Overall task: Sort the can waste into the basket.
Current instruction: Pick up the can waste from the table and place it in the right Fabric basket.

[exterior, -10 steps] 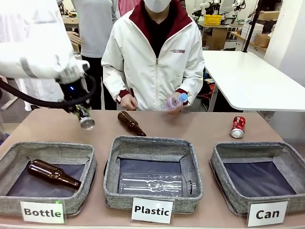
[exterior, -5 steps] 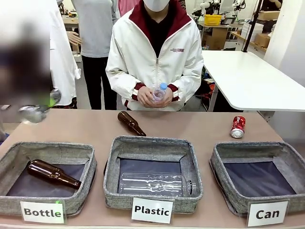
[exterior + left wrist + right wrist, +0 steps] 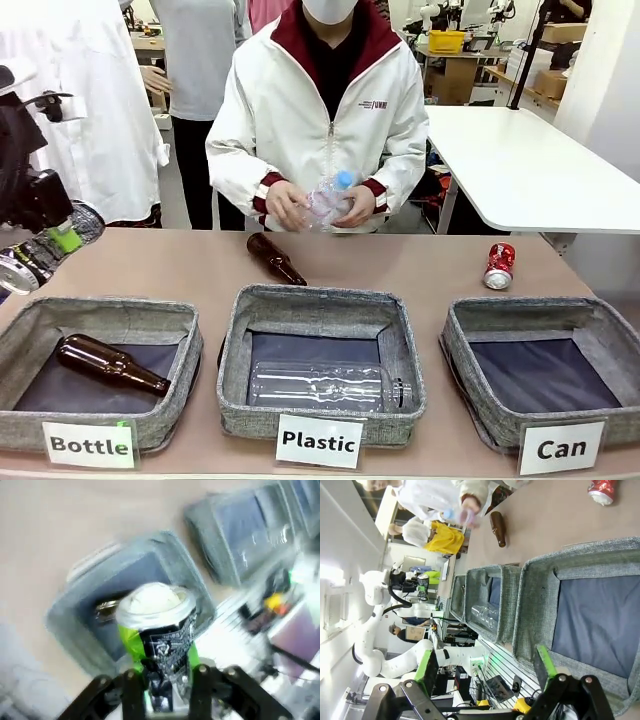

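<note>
At the far left, the left gripper point(image 3: 62, 238) is clamped on the dark can point(image 3: 25, 265), raised above the Bottle basket's point(image 3: 100, 310) left edge. It should carry the can right at a safe height and release only low over the Can basket point(image 3: 545, 318), near right. The red can point(image 3: 499, 266) lies just beyond that basket. The right gripper point(image 3: 486, 667) hangs wide open, holding nothing.

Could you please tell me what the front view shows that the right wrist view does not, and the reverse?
Front view: the white card reading Can on the Can basket, and a brown bottle lying in the Bottle basket. Right wrist view: the right claw, open, facing the Can basket. Both: the red can lying on the table beyond that basket, and the dark can held in the shut left claw.
</note>
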